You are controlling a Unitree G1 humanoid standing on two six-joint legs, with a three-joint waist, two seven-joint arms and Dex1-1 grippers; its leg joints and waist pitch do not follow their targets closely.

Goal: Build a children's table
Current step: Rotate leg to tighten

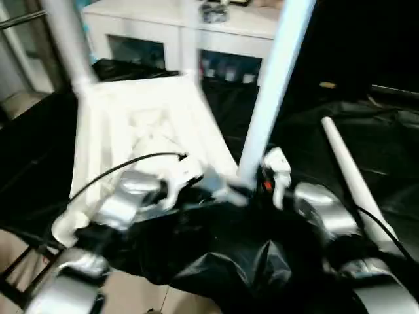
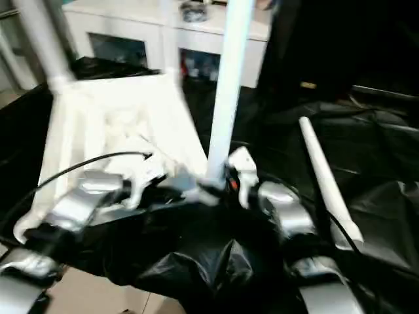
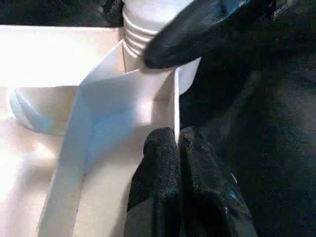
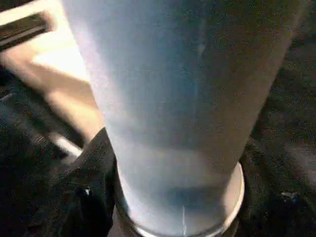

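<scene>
While the left end effector (image 3: 178, 148) pinches the upturned top's (image 1: 131, 124) rim, the right end effector (image 1: 252, 183) seemingly grips the upright leg (image 1: 272, 85) at its corner socket.

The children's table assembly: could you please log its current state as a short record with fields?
Tabletop: white top lying underside up on black sheeting
Legs upright: one at the far left corner; one at the far right corner; one at the near right corner
Spare leg: lying loose on the sheeting to the right
Left gripper: pinching the top's edge wall beside the threaded leg end
Right gripper: around the near leg's base
Background: white cabinet
</scene>
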